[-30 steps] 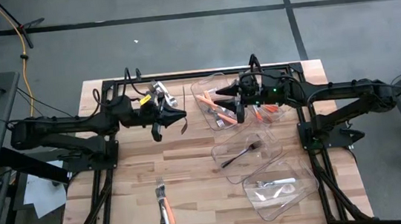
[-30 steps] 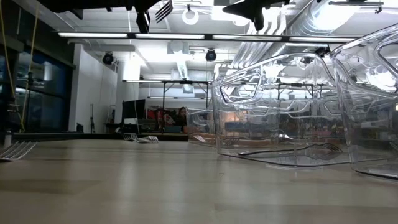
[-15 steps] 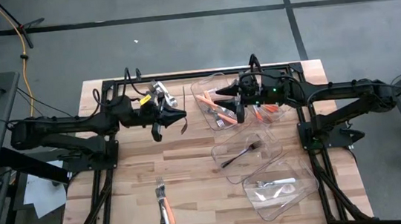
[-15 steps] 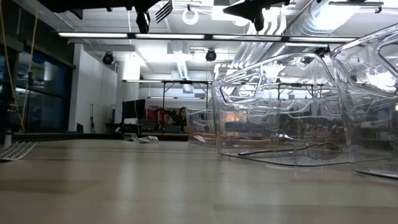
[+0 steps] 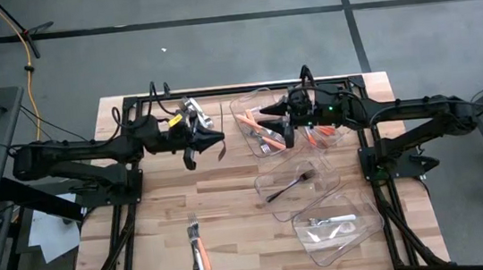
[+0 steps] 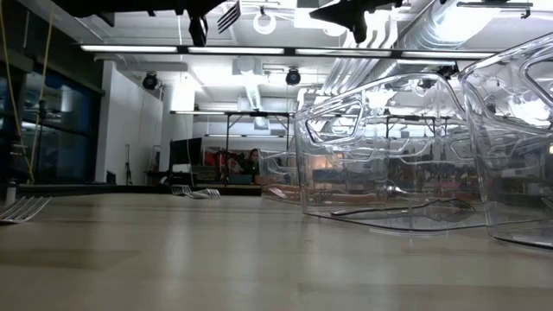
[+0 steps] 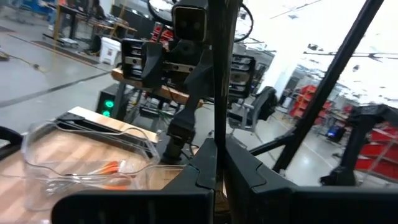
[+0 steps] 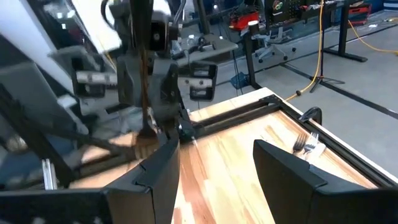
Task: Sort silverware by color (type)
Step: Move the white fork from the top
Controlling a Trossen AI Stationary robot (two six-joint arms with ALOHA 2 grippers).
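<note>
Above the table, left end effector (image 5: pixel 216 143) grips a fork (image 5: pixel 223 153).

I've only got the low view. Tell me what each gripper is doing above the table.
Observer: The left gripper is shut on a dark utensil, above bare wood beside the bins.
Operator: Now the right one.
Observer: The right gripper is open and empty, over the clear bin holding orange-handled pieces.
Operator: Report what's loose on the table.
Observer: A small pile of forks, one with an orange handle, lies on the wood left of the bins.
</note>
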